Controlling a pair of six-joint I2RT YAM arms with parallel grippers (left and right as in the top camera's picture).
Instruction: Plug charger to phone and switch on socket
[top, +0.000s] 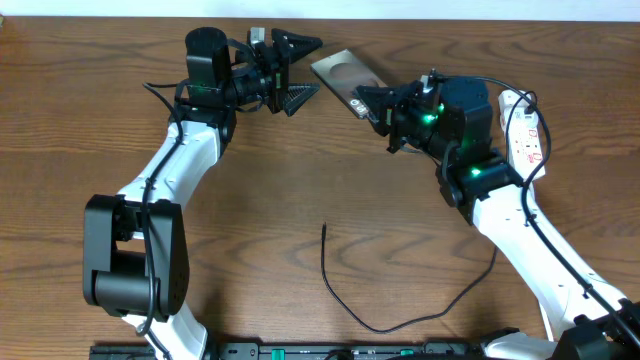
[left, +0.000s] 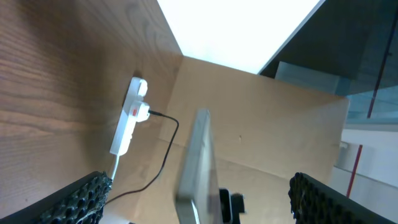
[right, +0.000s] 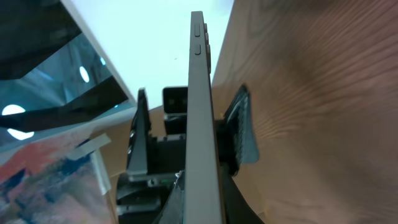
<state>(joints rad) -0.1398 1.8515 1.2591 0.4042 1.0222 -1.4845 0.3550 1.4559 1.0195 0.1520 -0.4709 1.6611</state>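
Right gripper (top: 368, 102) pinching the phone (top: 343, 73) at the far side of a brown wood-grain table (top: 300, 180)
Its fingers (right: 239, 134) clamp the thin grey-bronze slab edge-on, side buttons showing. The left gripper (top: 312, 66) sits just beside it, fingers spread wide. The white, red-marked socket (top: 527, 135) lies at the right edge; the charger (top: 323, 255) curls loose on the near side, tip free
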